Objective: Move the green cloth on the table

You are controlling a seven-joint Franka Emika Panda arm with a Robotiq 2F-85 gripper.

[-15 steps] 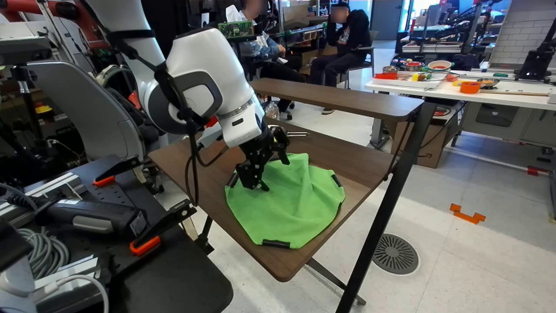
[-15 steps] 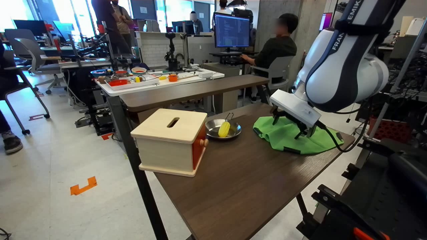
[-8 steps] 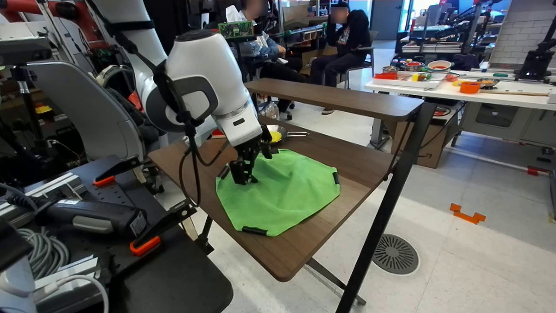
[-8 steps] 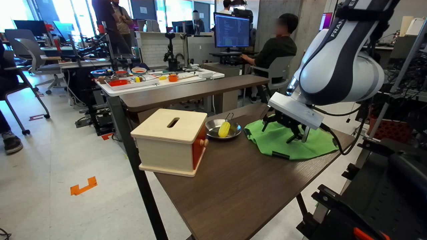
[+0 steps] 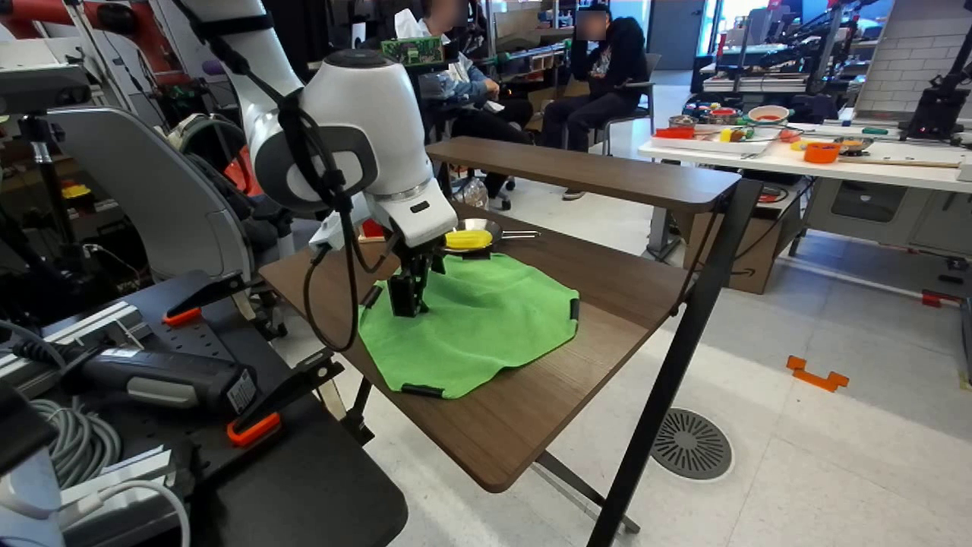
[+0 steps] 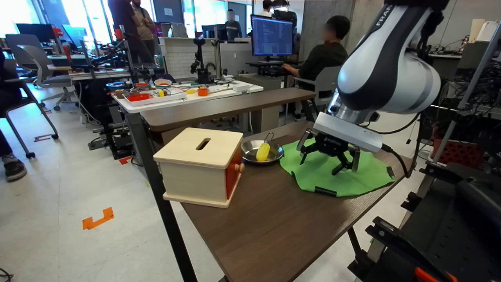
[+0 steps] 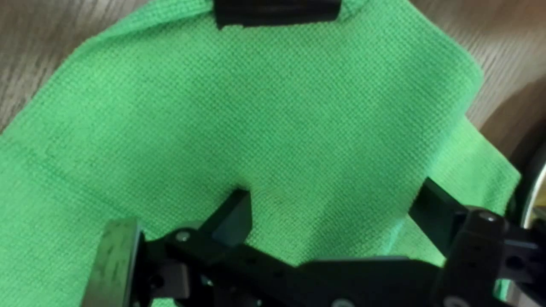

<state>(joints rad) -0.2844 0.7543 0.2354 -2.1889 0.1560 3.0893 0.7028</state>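
The lime-green cloth (image 5: 493, 327) lies spread with mild folds on the dark brown table (image 5: 547, 425), with black strips at its edges. In an exterior view the cloth (image 6: 364, 182) is on the far right part of the table (image 6: 266, 223), its left edge by a metal pan. My gripper (image 6: 319, 165) points down over the cloth, fingers wide apart, low at its surface. In the wrist view the cloth (image 7: 277, 106) fills most of the picture and passes between the open fingers of the gripper (image 7: 334, 189) with nothing pinched. I cannot tell whether both fingertips touch it.
A metal pan (image 6: 250, 156) holds a yellow object (image 6: 263, 152) close beside the cloth. A wooden box (image 6: 195, 172) with a slot stands on the table. The raised shelf (image 6: 235, 105) runs along one table side. A dark side bench (image 5: 304, 471) stands near the table.
The cloth has shifted toward the pan and flattened; its tall central fold has gone. My gripper has moved along with it, its fingers staying apart, and its tilt has changed.
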